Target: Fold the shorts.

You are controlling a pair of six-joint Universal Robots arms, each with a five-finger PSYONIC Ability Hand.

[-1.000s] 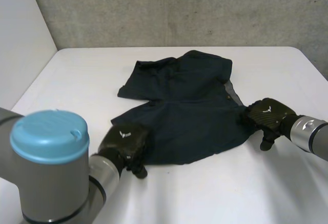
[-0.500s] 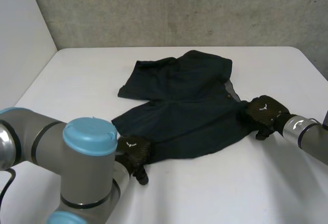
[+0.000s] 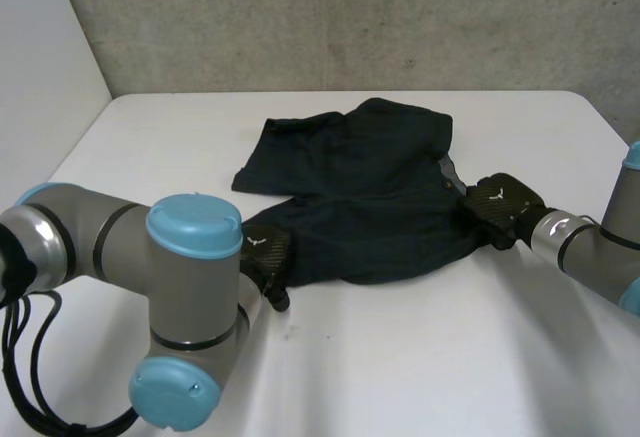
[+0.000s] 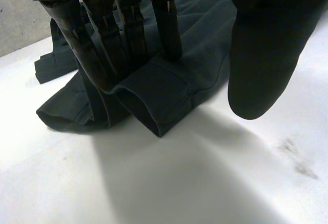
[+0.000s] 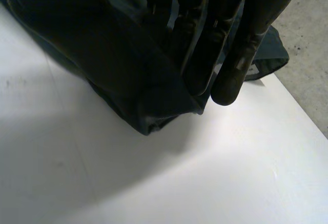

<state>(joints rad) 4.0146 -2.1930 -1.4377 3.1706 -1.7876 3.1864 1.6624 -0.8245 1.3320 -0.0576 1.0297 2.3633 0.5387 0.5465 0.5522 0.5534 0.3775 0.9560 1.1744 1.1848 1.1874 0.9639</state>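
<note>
Our left hand [image 3: 262, 255] sat on the near-left corner of the shorts [image 3: 370, 187], at the hem of the near leg. Its fingers [image 4: 128, 34] lay straight on the doubled hem and its thumb [image 4: 264, 55] stood apart over the bare worktop [image 3: 420, 357], so it pressed rather than gripped. Our right hand [image 3: 500, 207] was at the near-right corner, by the waistband; it held the cloth.

The shorts lay mid-worktop, a little to the far side, with the near edge rumpled. Their long axis ran left to right, with the waist to the right and both leg openings to the left.

We judged the first fold to be in hand: the near leg over onto the far one. The next move called for a sure hold at both corners, then carrying the near edge to the far edge at an even pace, so that the crease followed the long axis.
</note>
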